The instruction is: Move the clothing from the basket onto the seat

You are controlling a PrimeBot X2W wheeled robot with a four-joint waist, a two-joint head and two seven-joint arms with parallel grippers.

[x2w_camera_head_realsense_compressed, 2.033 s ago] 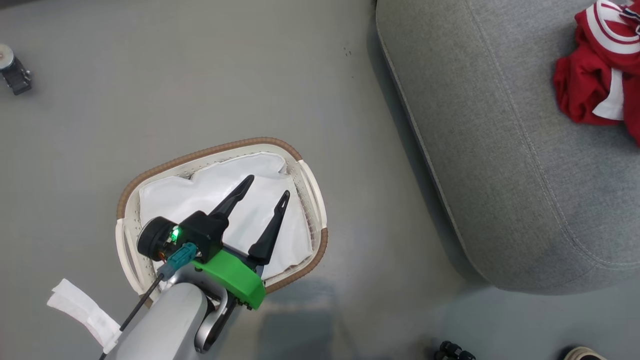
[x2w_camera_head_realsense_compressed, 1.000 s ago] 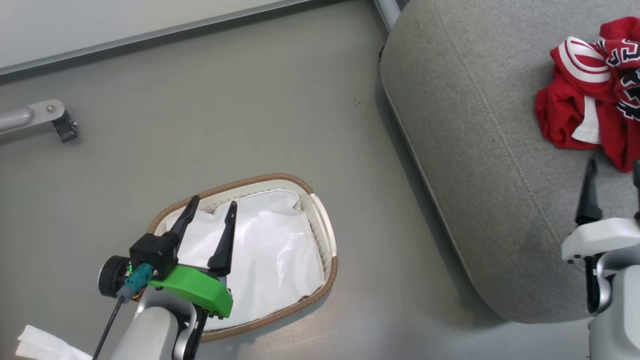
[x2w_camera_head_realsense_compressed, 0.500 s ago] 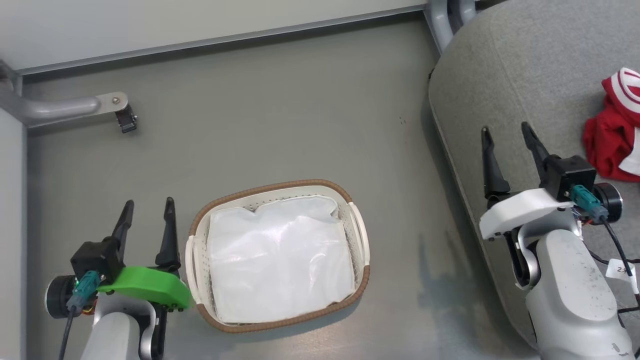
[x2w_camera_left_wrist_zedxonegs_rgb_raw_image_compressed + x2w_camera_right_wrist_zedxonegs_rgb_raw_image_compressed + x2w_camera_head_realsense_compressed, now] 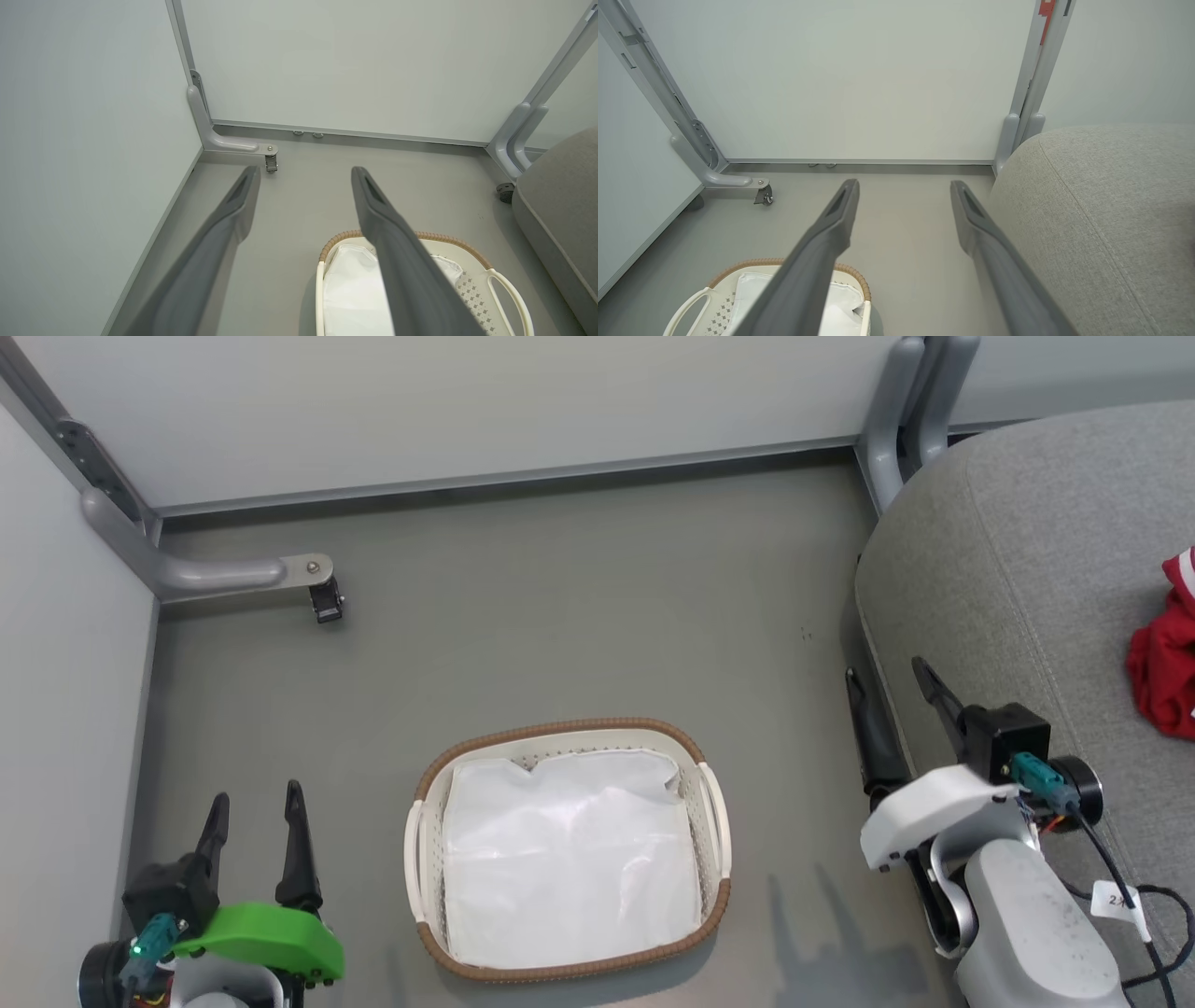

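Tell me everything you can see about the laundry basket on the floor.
The basket is an oval tub of cream perforated plastic with a brown woven rim and two white side handles. It stands upright on the grey floor, apart from the seat. Inside lies a crumpled white cloth liner; nothing else touches it.

1. The grey floor [image 4: 560,616] is smooth and ends at pale partition walls [image 4: 467,411] at the far side and on the left.
2. The basket [image 4: 560,726] stands on the floor near the middle, well apart from the walls.
3. A grey metal foot [image 4: 233,574] rests on the floor by the left wall. A second foot [image 4: 887,439] stands at the far right.
4. The seat [image 4: 1027,569] sits to the right of the basket, apart from it.
5. The clothing [image 4: 1162,681] lies bunched on the seat, at the head view's right edge.
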